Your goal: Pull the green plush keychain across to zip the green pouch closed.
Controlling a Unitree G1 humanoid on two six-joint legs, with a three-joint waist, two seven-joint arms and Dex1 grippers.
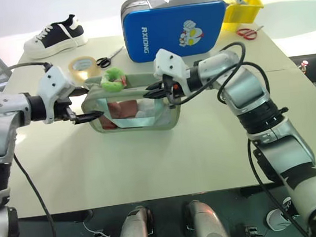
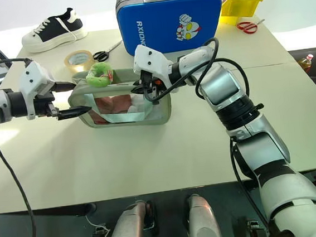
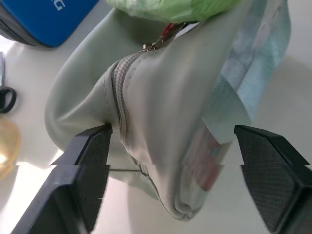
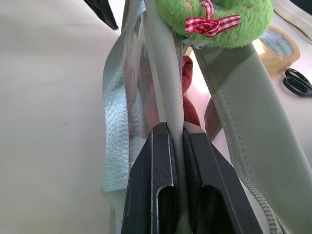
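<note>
The green pouch (image 1: 136,119) lies on the table with its top zipper partly open. The green plush keychain (image 1: 113,79) rests on its top edge, toward the left end, with a red checked bow (image 4: 210,23) on it. My left gripper (image 1: 84,105) is open at the pouch's left end, one finger (image 3: 87,151) against the fabric beside the zipper and the other finger (image 3: 265,156) well clear of it. My right gripper (image 1: 154,92) is shut on the pouch's rim at the right end, the fabric pinched between its fingers (image 4: 158,161).
A blue hard case (image 1: 174,26) stands behind the pouch. A tape roll (image 1: 83,64) and black scissors (image 1: 107,59) lie just behind its left end. A sneaker (image 1: 55,36) sits at the back left, a yellow bin (image 1: 242,6) and red scissors (image 1: 249,31) at the back right.
</note>
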